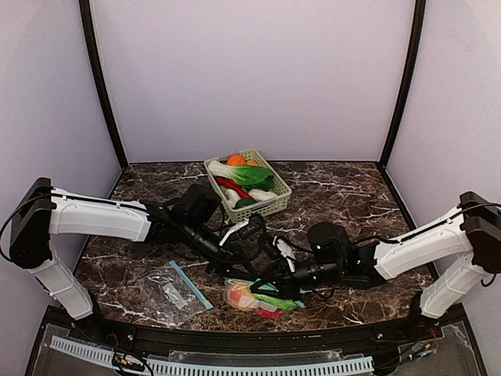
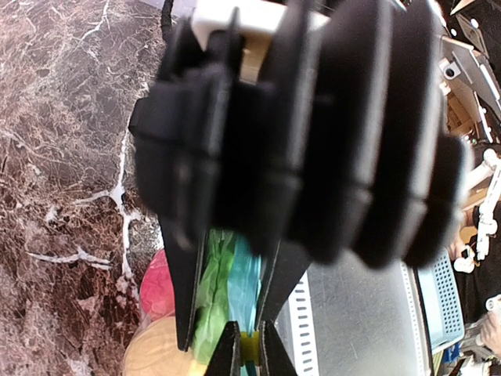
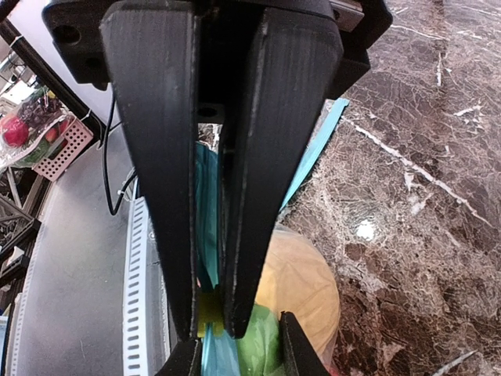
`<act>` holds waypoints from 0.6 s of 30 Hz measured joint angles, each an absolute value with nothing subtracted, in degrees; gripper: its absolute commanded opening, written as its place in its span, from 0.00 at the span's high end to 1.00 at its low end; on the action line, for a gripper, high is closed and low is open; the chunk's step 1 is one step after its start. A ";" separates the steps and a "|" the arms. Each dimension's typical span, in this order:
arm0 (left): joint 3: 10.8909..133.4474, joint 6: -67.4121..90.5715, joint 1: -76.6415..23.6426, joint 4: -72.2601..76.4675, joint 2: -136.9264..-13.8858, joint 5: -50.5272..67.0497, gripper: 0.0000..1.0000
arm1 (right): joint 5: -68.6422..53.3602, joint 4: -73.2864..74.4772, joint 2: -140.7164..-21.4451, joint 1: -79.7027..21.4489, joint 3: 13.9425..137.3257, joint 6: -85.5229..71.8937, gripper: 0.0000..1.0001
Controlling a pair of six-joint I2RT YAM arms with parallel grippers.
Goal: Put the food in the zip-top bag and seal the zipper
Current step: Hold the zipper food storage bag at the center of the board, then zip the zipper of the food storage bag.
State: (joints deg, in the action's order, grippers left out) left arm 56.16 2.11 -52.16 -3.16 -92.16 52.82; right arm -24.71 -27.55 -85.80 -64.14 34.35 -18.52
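The left arm (image 1: 102, 218) and right arm (image 1: 419, 244) show white shells, black joints and black cables; the right end effector (image 3: 211, 329) has flat tapering black fingers (image 3: 153, 157), perhaps finely ridged.

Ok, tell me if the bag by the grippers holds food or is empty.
Holds food: a peach and a green piece show through the clear bag.
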 measured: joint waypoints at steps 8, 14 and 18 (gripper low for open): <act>59.86 -4.03 -51.66 -10.22 -92.01 51.59 0.99 | -23.62 -29.45 -84.79 -64.14 33.74 -19.07 1.00; 62.33 -8.43 -51.59 -15.14 -91.94 50.39 0.99 | -23.22 -30.44 -84.64 -64.14 33.67 -19.16 1.00; 63.24 -10.55 -51.59 -17.47 -91.85 49.80 0.99 | -23.22 -30.79 -84.64 -64.14 33.67 -19.18 1.00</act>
State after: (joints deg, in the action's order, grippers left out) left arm 63.24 -10.55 -51.59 -17.47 -91.85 49.80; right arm -23.22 -30.79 -84.64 -64.14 33.67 -19.18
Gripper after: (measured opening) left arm 0.060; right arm 0.234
